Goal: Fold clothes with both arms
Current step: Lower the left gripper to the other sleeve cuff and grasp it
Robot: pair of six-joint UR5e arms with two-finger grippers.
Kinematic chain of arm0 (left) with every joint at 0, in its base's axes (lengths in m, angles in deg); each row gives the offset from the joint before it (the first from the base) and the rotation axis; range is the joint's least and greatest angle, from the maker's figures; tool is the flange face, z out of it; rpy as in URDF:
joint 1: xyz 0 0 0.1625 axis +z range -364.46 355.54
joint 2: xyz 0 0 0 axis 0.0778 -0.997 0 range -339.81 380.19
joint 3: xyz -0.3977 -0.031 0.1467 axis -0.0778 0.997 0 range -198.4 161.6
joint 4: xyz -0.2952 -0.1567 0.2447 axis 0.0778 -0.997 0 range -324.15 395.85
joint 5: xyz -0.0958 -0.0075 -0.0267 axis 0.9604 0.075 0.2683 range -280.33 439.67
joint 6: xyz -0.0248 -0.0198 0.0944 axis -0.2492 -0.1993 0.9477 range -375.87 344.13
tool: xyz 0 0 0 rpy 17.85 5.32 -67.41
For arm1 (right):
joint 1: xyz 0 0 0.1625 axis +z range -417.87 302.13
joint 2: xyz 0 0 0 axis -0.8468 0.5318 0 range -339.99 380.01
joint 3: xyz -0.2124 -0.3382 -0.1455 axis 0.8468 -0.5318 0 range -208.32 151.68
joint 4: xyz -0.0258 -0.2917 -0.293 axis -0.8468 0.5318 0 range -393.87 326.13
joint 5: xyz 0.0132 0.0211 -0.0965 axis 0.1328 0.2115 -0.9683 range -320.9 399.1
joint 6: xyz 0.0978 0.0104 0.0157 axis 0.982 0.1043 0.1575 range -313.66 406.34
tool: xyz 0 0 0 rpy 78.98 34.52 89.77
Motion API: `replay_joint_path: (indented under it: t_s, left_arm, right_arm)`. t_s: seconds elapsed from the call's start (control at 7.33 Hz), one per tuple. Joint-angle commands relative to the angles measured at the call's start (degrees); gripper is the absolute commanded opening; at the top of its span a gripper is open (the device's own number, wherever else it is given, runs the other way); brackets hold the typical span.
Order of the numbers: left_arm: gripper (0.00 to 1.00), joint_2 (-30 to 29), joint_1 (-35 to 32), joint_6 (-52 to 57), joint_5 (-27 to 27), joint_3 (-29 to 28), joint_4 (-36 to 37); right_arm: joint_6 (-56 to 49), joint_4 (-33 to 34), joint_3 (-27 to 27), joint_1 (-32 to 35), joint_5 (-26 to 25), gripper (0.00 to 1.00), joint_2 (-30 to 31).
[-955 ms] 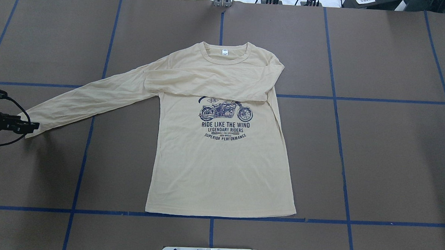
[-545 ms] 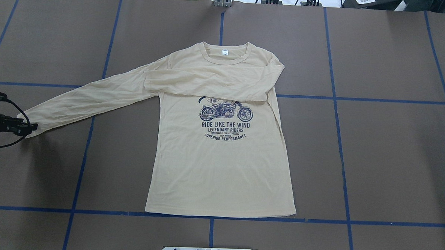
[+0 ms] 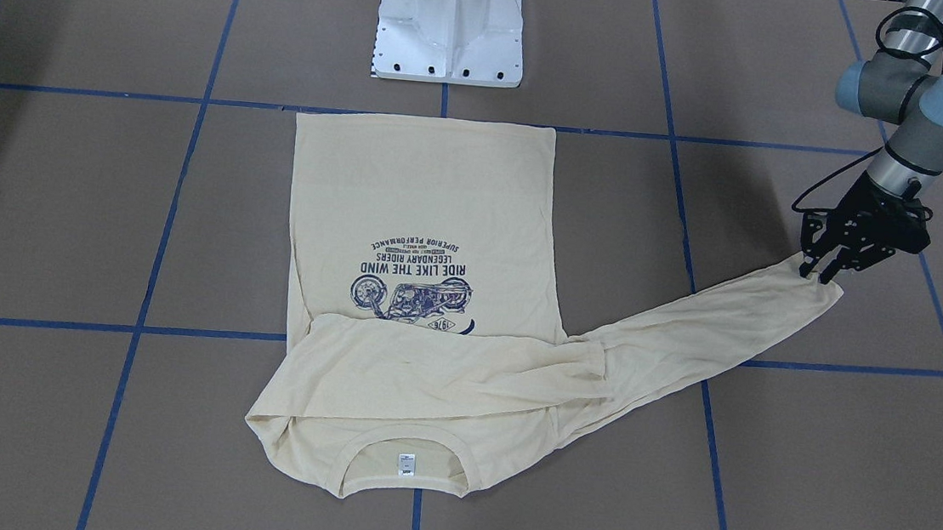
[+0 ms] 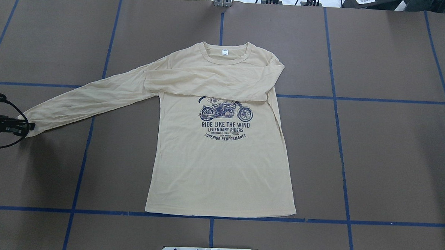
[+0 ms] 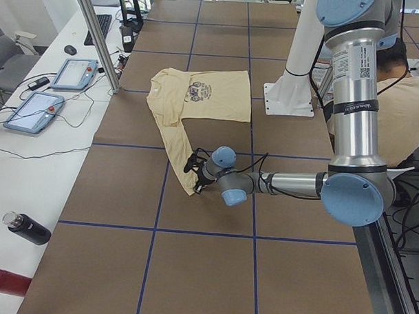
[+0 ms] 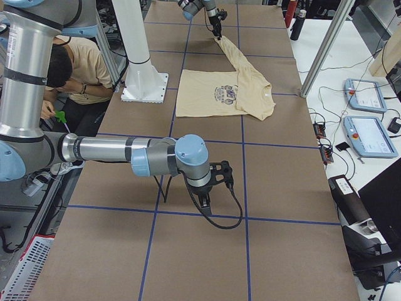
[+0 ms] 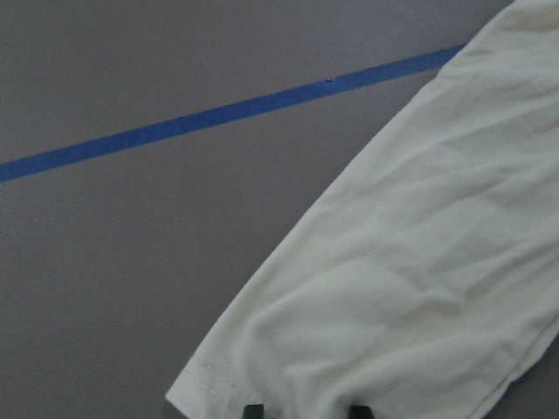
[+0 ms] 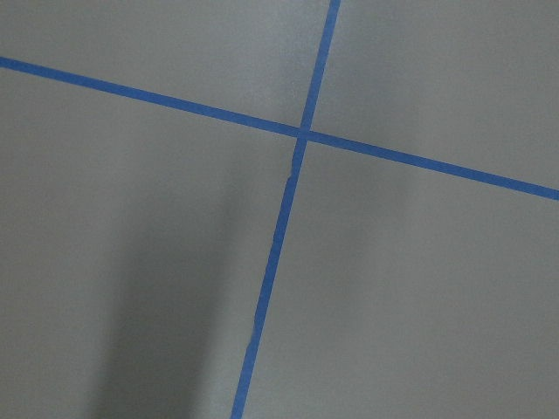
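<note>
The cream-yellow long-sleeved T-shirt [image 4: 220, 170] lies flat, print side up, collar toward the far edge. One sleeve [image 4: 209, 83] is folded across the chest. The other sleeve [image 4: 88, 100] stretches out toward the table's left end. My left gripper [image 4: 29, 127] is down at that sleeve's cuff [image 3: 811, 286], and its fingertips [image 7: 253, 408] show against the cloth, and it is still closing on the cuff. My right gripper [image 6: 205, 202] hangs low over bare table far from the shirt. It shows only in the exterior right view, so I cannot tell its state.
The white pedestal base [image 3: 450, 24] stands at the near edge behind the shirt's hem. Blue tape lines [image 8: 301, 131] grid the brown table. A person [image 5: 404, 102] sits beside the robot. Tablets [image 5: 35, 109] and bottles [image 5: 28, 228] lie on the side bench.
My left gripper has stayed almost in place while closing, and the sleeve's cuff end has hardly moved. The shirt's body has not moved.
</note>
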Motion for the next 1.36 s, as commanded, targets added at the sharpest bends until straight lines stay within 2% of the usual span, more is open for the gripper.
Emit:
replay_joint_path:
  t_s: [0.0,0.27,0.55,0.68,0.95,1.09,1.23]
  left_arm:
    - [0.0,0.2,0.0,0.3,0.1,0.5,-2.0]
    - [0.0,0.6,-0.1,0.4,1.1,3.5,-1.6]
    - [0.0,-0.1,-0.3,0.3,5.5,6.6,0.8]
    - [0.0,-2.1,-0.4,0.4,5.7,10.5,8.5]
    - [0.0,-11.6,-0.4,0.3,5.7,19.1,28.6]
    - [0.0,-19.6,-0.4,0.3,5.7,22.1,41.7]
    - [0.0,-30.2,-0.1,-0.5,5.8,21.9,53.7]
  right_arm:
    - [0.1,0.0,0.1,0.1,0.0,1.0,0.2]
    - [0.1,0.0,0.1,0.0,0.0,1.0,0.2]
    - [0.2,0.0,0.0,0.0,0.0,1.0,0.2]
    - [0.2,0.0,-0.1,0.0,0.0,1.0,0.2]
    - [0.2,0.0,-0.2,0.0,0.0,1.0,0.3]
    - [0.3,0.0,-0.2,0.0,0.0,1.0,0.3]
    - [0.3,0.0,-0.2,0.0,0.0,1.0,0.3]
